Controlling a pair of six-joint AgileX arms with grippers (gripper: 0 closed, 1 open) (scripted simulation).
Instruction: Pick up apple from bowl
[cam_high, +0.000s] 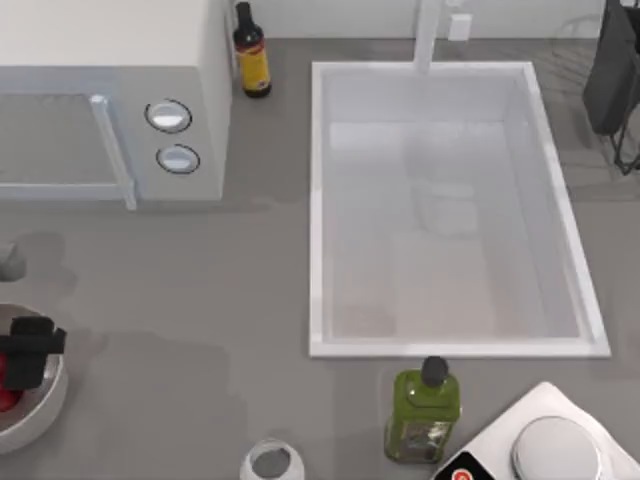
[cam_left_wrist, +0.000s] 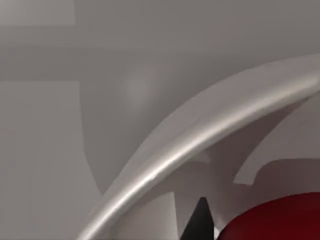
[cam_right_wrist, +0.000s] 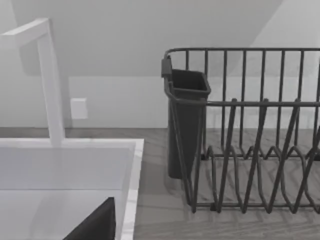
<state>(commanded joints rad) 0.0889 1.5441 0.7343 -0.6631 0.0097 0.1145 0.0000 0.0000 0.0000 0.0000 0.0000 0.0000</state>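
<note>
Sitting at the far left edge of the table, well to the left of the sink (cam_high: 450, 210), the bowl (cam_high: 40, 415), white and thick-rimmed, partly cut off by the frame. Inside it, the apple (cam_high: 8, 398), glossy red, showing as a small patch close against the black body of the left gripper (cam_high: 25, 365). Hovering directly over the bowl's interior, that left gripper, down low by the fruit. From the left wrist view, the bowl's pale rim (cam_left_wrist: 200, 145) sweeping across as a broad arc, the apple (cam_left_wrist: 280, 220) a dark red mass just inside it, and one black fingertip (cam_left_wrist: 200, 222) poking up right beside the fruit. Cannot tell whether the jaws are spread, pressed together or pinching the apple.

Parked up beyond the sink's far right corner, the right arm (cam_high: 615, 70), by the dish rack (cam_right_wrist: 250, 150); no telling how its jaws stand either.

Left of the sink, a microwave (cam_high: 110, 100), with a dark bottle (cam_high: 252, 50) standing between the two. Just below the sink's near rim, a green bottle (cam_high: 423, 412) with a black cap. Right of that bottle, a white scale (cam_high: 550, 445); left of it, a small white cup (cam_high: 270, 462).
</note>
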